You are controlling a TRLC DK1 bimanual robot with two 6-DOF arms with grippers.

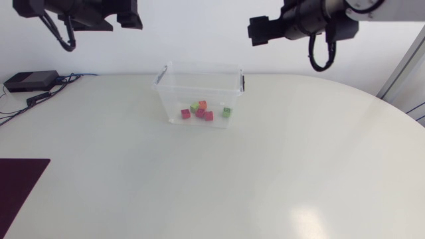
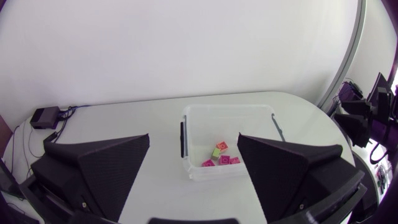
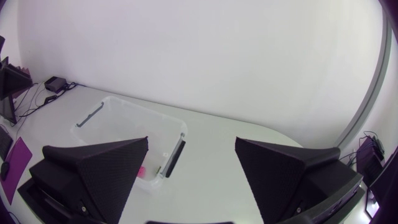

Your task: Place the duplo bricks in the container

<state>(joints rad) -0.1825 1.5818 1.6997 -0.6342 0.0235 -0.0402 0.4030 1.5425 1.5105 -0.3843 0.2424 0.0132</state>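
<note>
A clear plastic container (image 1: 166, 99) stands at the back middle of the white table. Inside it lie several duplo bricks: a red one (image 1: 185, 113), a green one (image 1: 226, 112) and an orange one (image 1: 202, 104) among them. Both arms hang high above the table's far edge, the left arm (image 1: 80, 16) and the right arm (image 1: 299, 26) on either side of the container. In the left wrist view my left gripper (image 2: 194, 135) is open and empty, with the container (image 2: 205, 115) and bricks (image 2: 221, 149) ahead. My right gripper (image 3: 191, 139) is open and empty too, the container (image 3: 124, 112) ahead of one finger.
A black box (image 1: 30, 80) with cables lies at the table's back left corner. A dark red mat (image 1: 20, 189) lies at the front left edge.
</note>
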